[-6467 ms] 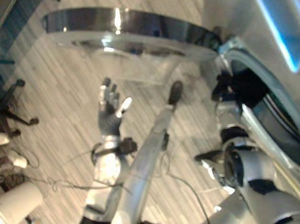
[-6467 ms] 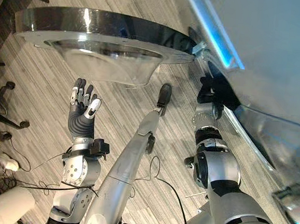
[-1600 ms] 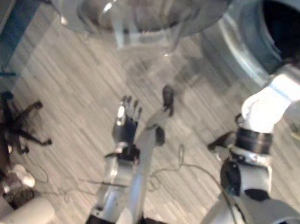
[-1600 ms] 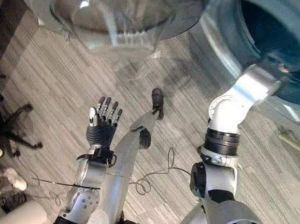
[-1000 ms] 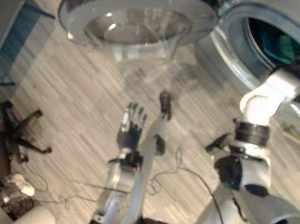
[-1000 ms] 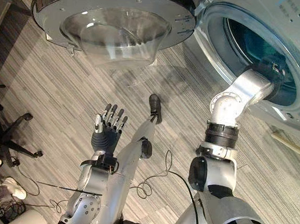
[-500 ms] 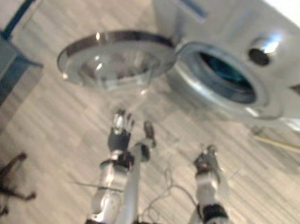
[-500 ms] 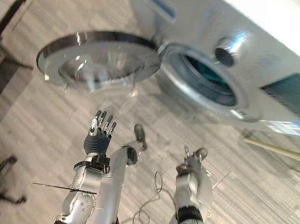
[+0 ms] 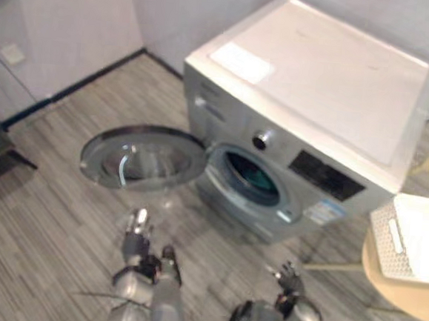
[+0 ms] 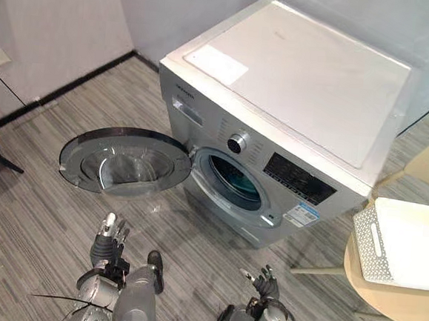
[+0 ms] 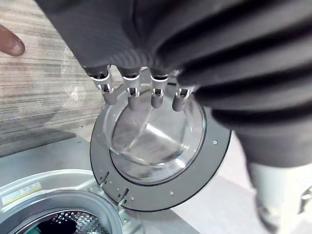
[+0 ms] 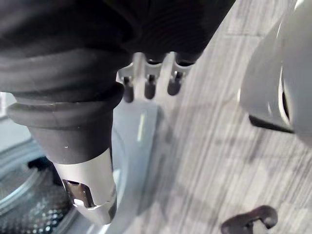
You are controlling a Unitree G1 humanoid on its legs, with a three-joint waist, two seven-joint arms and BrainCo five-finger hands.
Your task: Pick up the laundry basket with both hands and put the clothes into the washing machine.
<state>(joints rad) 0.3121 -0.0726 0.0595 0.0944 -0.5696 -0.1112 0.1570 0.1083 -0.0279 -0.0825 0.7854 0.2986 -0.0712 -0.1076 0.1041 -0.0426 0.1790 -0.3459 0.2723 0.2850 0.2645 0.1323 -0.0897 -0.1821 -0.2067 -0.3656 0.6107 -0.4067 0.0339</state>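
Right hand (image 10: 264, 285) is out of the drum - 1 s ago that arm reached in; view has pulled back too. Both hands low near the floor, fingers spread, holding nothing; left hand (image 10: 106, 246) below the open door (image 10: 121, 161). Teal clothes (image 10: 236, 183) sit inside the washing machine (image 10: 293, 100). Laundry basket (image 10: 401, 242) rests on the surface (image 10: 381, 304) at right, looks empty - loading likely done.

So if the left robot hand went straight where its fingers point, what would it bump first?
Most likely the washing machine's open door: the left robot hand aims its straight fingers at the round glass. Depth is hard to judge.
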